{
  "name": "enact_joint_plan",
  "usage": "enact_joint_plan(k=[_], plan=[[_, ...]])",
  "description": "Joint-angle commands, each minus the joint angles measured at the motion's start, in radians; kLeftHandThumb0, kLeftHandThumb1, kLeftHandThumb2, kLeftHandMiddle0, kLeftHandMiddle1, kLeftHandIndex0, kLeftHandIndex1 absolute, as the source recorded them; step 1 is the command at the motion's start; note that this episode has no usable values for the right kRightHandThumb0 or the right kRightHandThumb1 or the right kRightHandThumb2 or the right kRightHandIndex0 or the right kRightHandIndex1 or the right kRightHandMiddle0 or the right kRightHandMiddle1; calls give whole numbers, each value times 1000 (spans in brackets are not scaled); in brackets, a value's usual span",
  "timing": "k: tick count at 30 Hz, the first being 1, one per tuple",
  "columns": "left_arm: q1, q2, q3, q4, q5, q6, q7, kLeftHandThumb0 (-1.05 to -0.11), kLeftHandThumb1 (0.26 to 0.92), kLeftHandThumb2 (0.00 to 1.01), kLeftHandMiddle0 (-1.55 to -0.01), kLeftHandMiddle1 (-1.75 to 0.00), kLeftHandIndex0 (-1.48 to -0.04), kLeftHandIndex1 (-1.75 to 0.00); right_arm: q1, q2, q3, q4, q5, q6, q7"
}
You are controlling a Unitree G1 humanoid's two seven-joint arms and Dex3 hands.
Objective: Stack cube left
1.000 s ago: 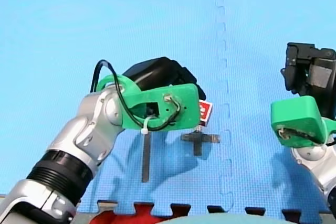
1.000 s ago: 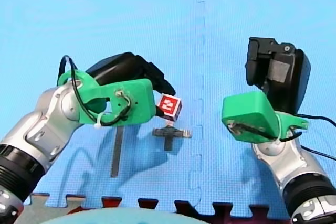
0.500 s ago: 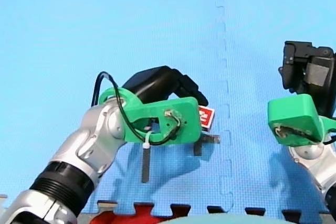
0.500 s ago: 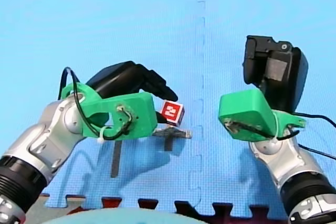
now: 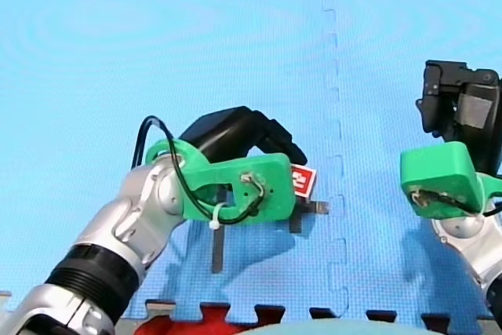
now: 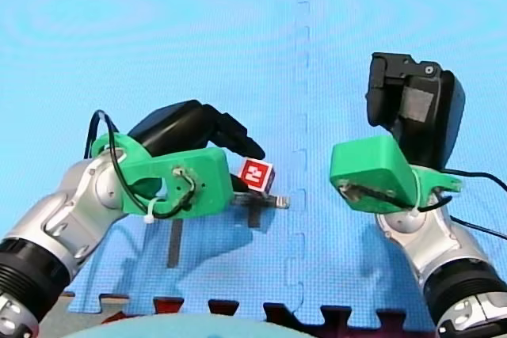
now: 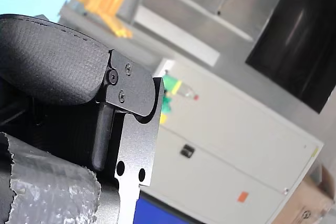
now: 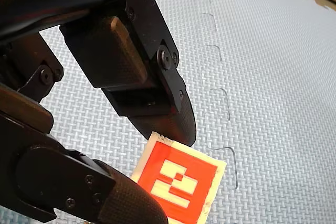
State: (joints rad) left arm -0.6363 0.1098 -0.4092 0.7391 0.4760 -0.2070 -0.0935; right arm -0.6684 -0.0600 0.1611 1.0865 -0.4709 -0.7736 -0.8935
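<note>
Head views: L hand [image 6: 198,128] clamped on red cube [image 6: 257,176], near centre of mat [image 6: 158,37], just at 9 o'clock of seam [image 6: 305,77]. Dark cross piece [image 6: 259,203] right at cube's 6. Second wrist view: fingertips [image 8: 173,119] pressing cube's edges. R hand [image 6: 412,104] out at 3 o'clock, well apart, grip can't tell.
</note>
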Motion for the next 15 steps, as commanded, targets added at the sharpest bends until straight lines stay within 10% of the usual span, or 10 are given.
enact_joint_plan(k=[1,15], plan=[[-9,1,5,7,-6,1,-6,-409,817,1,-990,-1746,-1401,-45,-3,-5,-1,0,0,-3,-3],[-23,3,-7,14,3,36,-41,-407,818,1,-998,-1746,-1400,-61,-1,-2,2,0,-1,-3,-10]])
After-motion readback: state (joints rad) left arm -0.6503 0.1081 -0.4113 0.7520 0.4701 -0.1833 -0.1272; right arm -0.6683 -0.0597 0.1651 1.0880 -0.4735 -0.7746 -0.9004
